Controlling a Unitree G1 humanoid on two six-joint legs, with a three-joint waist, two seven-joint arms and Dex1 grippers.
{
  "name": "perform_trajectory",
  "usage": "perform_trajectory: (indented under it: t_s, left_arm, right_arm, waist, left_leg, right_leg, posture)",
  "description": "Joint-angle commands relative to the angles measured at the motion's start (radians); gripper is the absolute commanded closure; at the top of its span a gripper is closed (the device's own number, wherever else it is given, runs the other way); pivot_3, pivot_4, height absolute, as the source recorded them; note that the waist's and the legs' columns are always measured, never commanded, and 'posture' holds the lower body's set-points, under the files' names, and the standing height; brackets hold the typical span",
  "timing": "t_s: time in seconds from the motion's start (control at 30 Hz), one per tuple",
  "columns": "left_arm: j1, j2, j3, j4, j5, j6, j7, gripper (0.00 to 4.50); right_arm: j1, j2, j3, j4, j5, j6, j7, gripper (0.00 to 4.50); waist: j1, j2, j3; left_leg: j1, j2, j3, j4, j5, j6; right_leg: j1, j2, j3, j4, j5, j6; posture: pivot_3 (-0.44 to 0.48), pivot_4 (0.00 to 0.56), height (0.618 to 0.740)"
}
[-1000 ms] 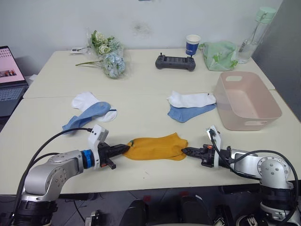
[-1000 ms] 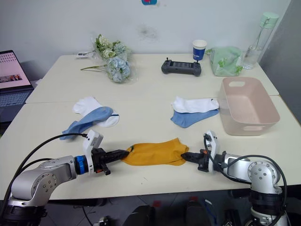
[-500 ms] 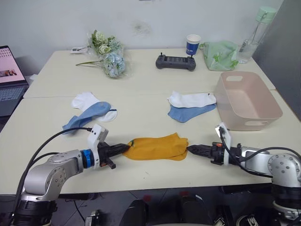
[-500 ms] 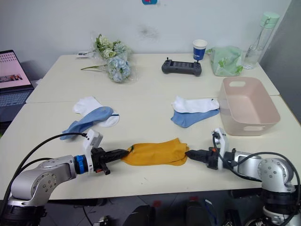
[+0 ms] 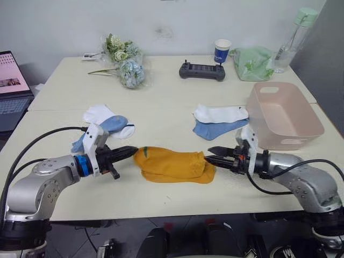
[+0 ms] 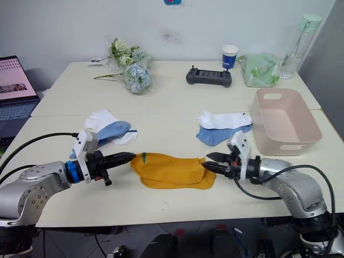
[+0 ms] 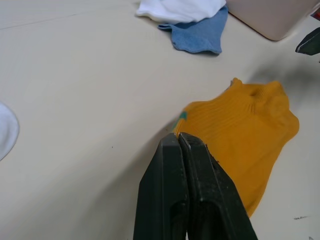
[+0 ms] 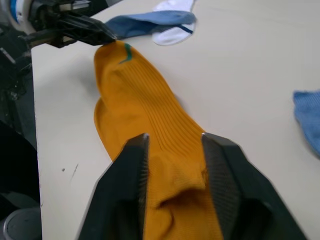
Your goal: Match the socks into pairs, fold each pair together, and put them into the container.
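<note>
1. L gripper (image 5: 134,150) pinches the striped end of the mustard socks (image 5: 172,164), jaws closed tight on the fabric.
2. R gripper (image 6: 206,162) half open, fingers straddling the other end of the socks.
3. Blue + white socks (image 5: 219,120) lie beside the pink container (image 5: 284,115); another blue/white pair (image 5: 105,123) sits further L.

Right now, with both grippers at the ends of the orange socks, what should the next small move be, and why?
Probably close the right gripper on the mustard-orange socks. Its fingers are open with the near end between them, while the left gripper is already shut on the striped end. Then the pair can be folded.
</note>
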State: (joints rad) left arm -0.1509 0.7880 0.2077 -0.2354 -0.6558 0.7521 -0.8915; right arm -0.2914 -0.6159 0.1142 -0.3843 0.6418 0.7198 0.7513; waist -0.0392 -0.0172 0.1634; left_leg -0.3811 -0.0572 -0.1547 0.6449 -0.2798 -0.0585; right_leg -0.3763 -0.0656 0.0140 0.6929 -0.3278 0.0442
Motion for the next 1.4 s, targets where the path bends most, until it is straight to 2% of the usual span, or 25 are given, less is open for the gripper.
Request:
perform_trajectory:
  t_s: [0.03, 0.07, 0.27, 0.37, 0.53, 0.9, 1.0, 1.17, 1.4]
  left_arm:
    - [-0.003, 0.004, -0.018, -0.029, 0.006, -0.003, -0.005, 4.50]
    - [-0.001, 0.001, -0.023, -0.028, 0.007, -0.003, -0.002, 4.50]
    - [0.014, -0.004, -0.029, -0.035, 0.008, -0.008, -0.003, 4.50]
    - [0.008, -0.005, -0.032, -0.031, 0.009, -0.008, -0.003, 4.50]
    - [0.003, -0.004, -0.035, -0.029, 0.010, -0.007, -0.001, 4.50]
    - [0.002, -0.008, -0.041, -0.035, 0.003, 0.001, 0.009, 4.50]
    - [0.004, -0.006, -0.040, -0.033, 0.003, 0.002, 0.008, 4.50]
    - [0.003, -0.008, -0.039, -0.037, 0.001, 0.007, 0.013, 4.50]
    - [0.038, -0.016, -0.014, -0.075, -0.028, 0.034, 0.035, 4.50]
  right_arm:
    - [-0.016, 0.007, 0.000, 0.005, -0.030, -0.038, 0.017, 4.22]
    - [-0.017, 0.008, 0.002, 0.011, -0.042, -0.043, 0.017, 4.49]
    - [0.022, 0.008, 0.021, 0.003, -0.082, 0.004, -0.010, 4.49]
    - [0.044, 0.014, 0.010, -0.014, -0.061, 0.039, -0.021, 3.87]
    - [0.056, 0.030, -0.006, -0.028, -0.048, 0.080, -0.054, 2.11]
    - [0.052, 0.054, 0.027, -0.021, -0.077, 0.090, -0.068, 2.11]
    - [0.048, 0.055, 0.023, -0.016, -0.073, 0.090, -0.064, 2.69]
    - [0.049, 0.056, 0.018, -0.012, -0.067, 0.091, -0.060, 4.47]
    - [0.031, 0.032, -0.043, 0.001, -0.025, 0.114, -0.029, 4.49]
  waist:
    - [0.002, 0.000, 0.000]
    - [0.004, 0.000, 0.000]
    - [0.006, 0.000, 0.000]
    - [0.008, 0.000, 0.000]
    - [0.007, 0.000, 0.000]
    - [0.007, 0.000, 0.000]
    - [0.007, 0.000, 0.000]
    - [0.007, 0.000, 0.000]
    - [0.007, 0.000, 0.000]
  left_leg:
    - [0.000, 0.000, 0.000, 0.000, 0.000, 0.000]
    - [0.000, 0.000, -0.001, 0.000, 0.000, -0.001]
    - [0.000, 0.000, -0.001, 0.000, 0.000, 0.000]
    - [0.000, 0.000, -0.001, 0.000, 0.000, 0.001]
    - [0.000, 0.000, -0.001, 0.000, -0.001, 0.001]
    - [0.000, -0.001, -0.001, 0.000, -0.001, 0.001]
    - [0.000, -0.001, -0.001, 0.000, -0.001, 0.001]
    - [0.000, -0.001, -0.001, 0.000, -0.001, 0.001]
    - [0.000, -0.001, -0.001, 0.000, -0.001, 0.001]
  right_leg:
    - [0.000, 0.000, 0.000, 0.000, 0.000, 0.000]
    - [0.000, 0.000, -0.001, 0.000, 0.000, 0.000]
    - [0.000, -0.001, 0.000, 0.000, 0.000, 0.000]
    - [0.000, -0.001, -0.001, -0.001, 0.000, 0.000]
    - [0.000, -0.001, -0.001, 0.000, 0.000, 0.000]
    - [0.001, -0.001, -0.001, -0.001, 0.000, 0.000]
    - [0.001, -0.001, -0.001, -0.001, 0.000, 0.000]
    - [0.001, -0.001, -0.001, -0.001, 0.000, 0.000]
    - [0.001, -0.001, -0.001, -0.001, 0.000, 0.000]
  posture:
    - [0.000, 0.150, 0.740]
    - [0.000, 0.150, 0.740]
    - [0.000, 0.150, 0.740]
    - [0.000, 0.150, 0.740]
    - [0.000, 0.150, 0.740]
    - [0.000, 0.150, 0.740]
    - [0.000, 0.150, 0.740]
    - [0.000, 0.150, 0.740]
    - [0.000, 0.150, 0.740]
